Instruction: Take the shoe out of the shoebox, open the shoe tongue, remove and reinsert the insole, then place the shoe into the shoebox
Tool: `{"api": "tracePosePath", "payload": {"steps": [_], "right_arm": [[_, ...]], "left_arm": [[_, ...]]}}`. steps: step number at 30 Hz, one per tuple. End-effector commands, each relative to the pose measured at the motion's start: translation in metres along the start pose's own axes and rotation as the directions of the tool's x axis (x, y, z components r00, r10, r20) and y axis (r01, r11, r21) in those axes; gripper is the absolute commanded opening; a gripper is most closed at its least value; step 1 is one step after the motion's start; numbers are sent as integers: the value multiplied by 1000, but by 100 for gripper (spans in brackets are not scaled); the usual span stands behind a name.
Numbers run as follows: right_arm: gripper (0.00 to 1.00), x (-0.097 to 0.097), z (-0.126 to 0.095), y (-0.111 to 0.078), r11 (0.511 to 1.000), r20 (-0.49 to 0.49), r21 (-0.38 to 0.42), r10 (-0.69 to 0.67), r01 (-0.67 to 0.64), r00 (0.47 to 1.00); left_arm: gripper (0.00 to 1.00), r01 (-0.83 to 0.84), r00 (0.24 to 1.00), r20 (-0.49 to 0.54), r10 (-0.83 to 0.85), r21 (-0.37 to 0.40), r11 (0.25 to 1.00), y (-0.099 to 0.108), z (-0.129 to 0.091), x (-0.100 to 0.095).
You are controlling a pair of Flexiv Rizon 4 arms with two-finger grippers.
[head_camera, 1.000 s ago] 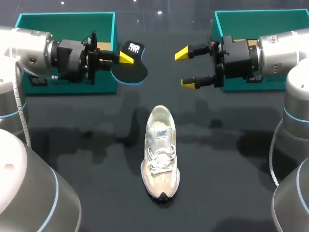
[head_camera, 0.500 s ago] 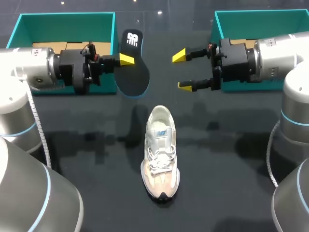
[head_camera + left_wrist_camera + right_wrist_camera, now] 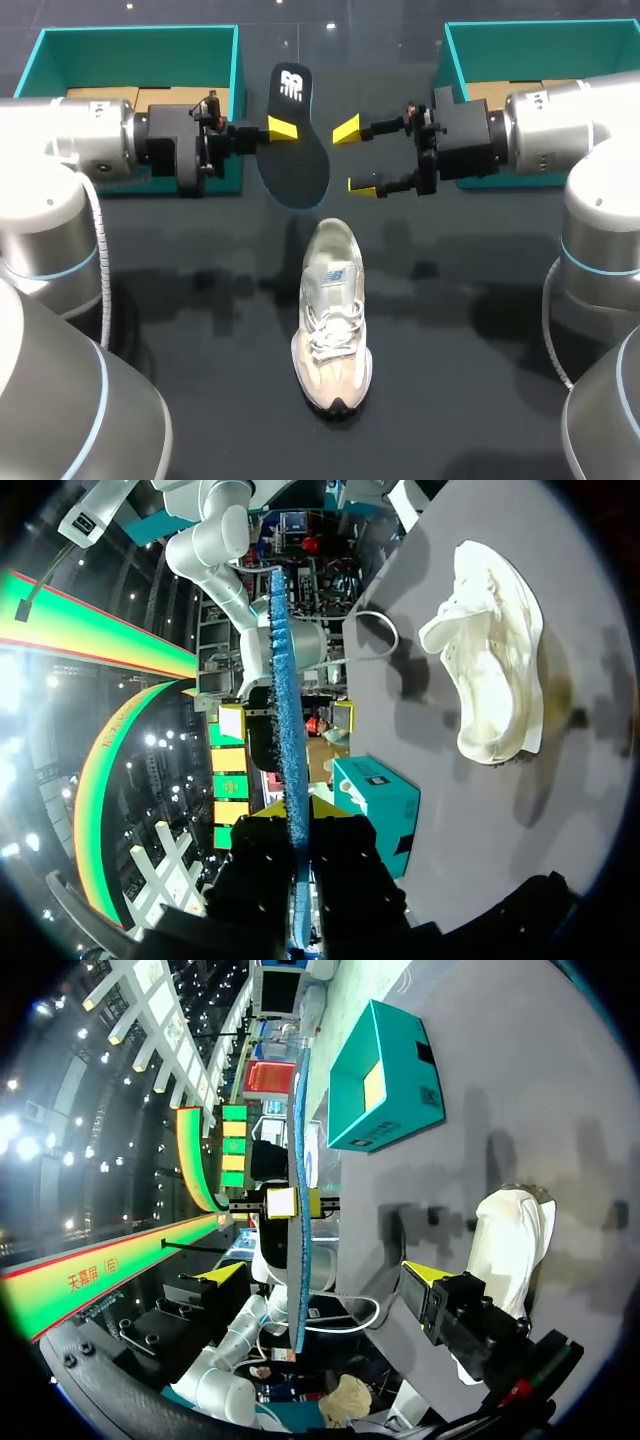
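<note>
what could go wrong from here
1. The left jaws pinch the insole by one side edge only, up in the air, so it may twist or slip out.
2. The right jaws stand open close beside it. If they close in, they could knock it instead of gripping it.
3. The shoe looks laced up, so the insole may jam going back in.

One shoe [image 3: 332, 320], one insole [image 3: 298, 150], two boxes [image 3: 130, 55] [image 3: 540, 55]

Cloth shoe [image 3: 331, 320], matt insole [image 3: 300, 165], matt tbl [image 3: 470, 330].
</note>
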State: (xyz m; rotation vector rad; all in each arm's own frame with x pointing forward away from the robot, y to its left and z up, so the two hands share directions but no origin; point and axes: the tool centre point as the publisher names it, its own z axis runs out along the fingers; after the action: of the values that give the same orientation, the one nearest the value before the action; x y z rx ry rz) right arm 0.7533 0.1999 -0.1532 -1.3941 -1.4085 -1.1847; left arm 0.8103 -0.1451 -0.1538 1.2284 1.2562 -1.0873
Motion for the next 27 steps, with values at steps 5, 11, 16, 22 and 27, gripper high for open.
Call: {"api": "tracePosePath", "payload": {"steps": [5, 11, 16, 22, 27], "right_arm": [[76, 6, 17, 12, 997, -1, 53, -57, 57, 998], [73, 6, 22, 15, 995, -15, 60, -77, 77, 997], [51, 7, 27, 15, 994, -26, 67, -87, 89, 996], [43, 7, 32, 14, 992, -41, 76, -98, 101, 994], [43, 7, 35, 13, 992, -45, 81, -98, 102, 994]], "left_arm": [[0, -15, 1000, -13, 15, 13, 1000, 2, 4, 2], [0, -24, 1000, -9, 25, 10, 1000, 1, 7, 1], [0, -32, 999, -11, 32, 7, 999, 2, 10, 0], [0, -43, 999, -12, 43, 2, 999, 3, 12, 0], [0, -52, 999, -11, 52, -5, 999, 4, 15, -1]]}}
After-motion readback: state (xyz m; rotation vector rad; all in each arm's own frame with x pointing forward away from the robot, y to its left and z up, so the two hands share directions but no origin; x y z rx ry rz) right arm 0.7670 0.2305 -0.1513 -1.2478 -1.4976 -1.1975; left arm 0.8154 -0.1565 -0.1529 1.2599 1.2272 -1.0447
